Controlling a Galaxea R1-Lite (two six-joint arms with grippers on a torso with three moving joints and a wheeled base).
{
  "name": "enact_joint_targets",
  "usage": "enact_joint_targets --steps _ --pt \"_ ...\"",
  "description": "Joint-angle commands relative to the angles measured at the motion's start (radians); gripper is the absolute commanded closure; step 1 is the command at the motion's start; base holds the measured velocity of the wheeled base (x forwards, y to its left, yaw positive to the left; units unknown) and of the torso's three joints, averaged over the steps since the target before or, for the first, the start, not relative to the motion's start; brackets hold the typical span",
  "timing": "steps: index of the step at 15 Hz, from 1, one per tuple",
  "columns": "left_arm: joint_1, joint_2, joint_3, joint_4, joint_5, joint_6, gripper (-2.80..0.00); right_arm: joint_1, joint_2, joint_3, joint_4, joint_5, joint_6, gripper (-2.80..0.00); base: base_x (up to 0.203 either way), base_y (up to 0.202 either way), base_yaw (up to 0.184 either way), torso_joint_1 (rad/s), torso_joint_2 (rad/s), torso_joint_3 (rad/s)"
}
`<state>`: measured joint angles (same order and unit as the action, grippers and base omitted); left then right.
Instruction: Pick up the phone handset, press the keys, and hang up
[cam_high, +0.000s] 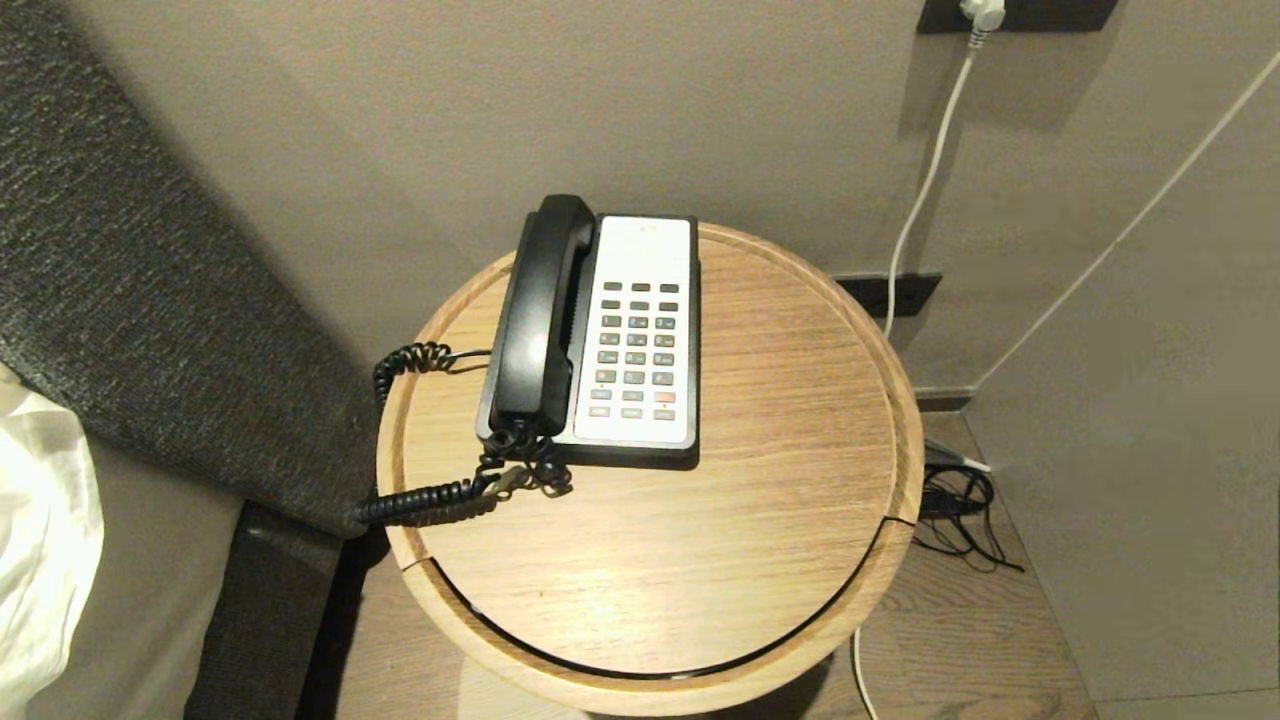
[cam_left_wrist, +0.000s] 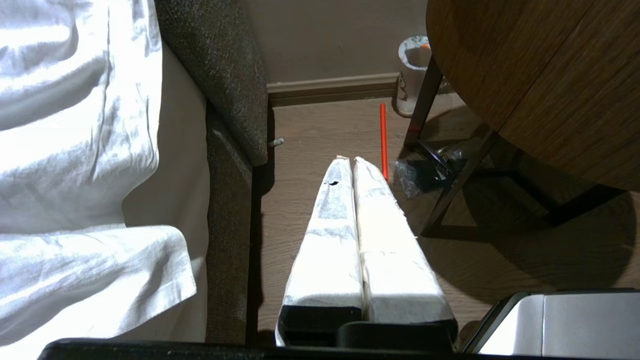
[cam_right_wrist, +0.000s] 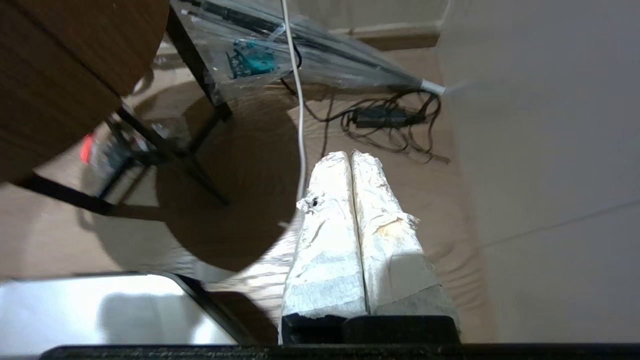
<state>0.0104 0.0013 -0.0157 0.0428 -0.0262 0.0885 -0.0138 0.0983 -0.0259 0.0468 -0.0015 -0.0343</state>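
Observation:
The black phone handset (cam_high: 538, 318) lies in its cradle on the left side of the phone, on a round wooden table (cam_high: 760, 480). Its black coiled cord (cam_high: 430, 498) loops off the table's left edge. The keys (cam_high: 636, 350) are dark grey buttons on a white faceplate, with one red key (cam_high: 665, 397) near the front. Neither gripper shows in the head view. My left gripper (cam_left_wrist: 349, 160) is shut and empty, high over the floor beside the bed. My right gripper (cam_right_wrist: 348, 155) is shut and empty, high over the floor to the right of the table.
A bed with white sheets (cam_left_wrist: 75, 150) and a dark upholstered headboard (cam_high: 150, 300) stand left of the table. A white cable (cam_high: 925, 180) hangs from a wall socket at the right. Black cables (cam_right_wrist: 395, 117) lie on the floor. The table's dark legs (cam_left_wrist: 450, 180) stand close to the left gripper.

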Motion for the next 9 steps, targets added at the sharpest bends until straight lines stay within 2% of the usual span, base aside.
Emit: enact_joint_targets --steps 1,3,9 --pt "0.0 0.001 0.002 -0.006 0.002 0.0 0.0 0.0 0.003 0.003 0.011 0.018 -0.042 0.0 0.0 0.0 0.0 0.0 0.0 0.0" --pt "0.0 0.0 0.003 -0.009 0.003 -0.007 0.0 0.0 0.001 0.01 -0.004 0.013 -0.001 0.0 0.0 0.0 0.0 0.0 0.0 0.0" --pt "0.0 0.0 0.003 -0.011 0.006 -0.013 0.0 0.0 0.001 0.014 -0.021 0.012 0.005 0.0 0.0 0.0 0.0 0.0 0.0 0.0"
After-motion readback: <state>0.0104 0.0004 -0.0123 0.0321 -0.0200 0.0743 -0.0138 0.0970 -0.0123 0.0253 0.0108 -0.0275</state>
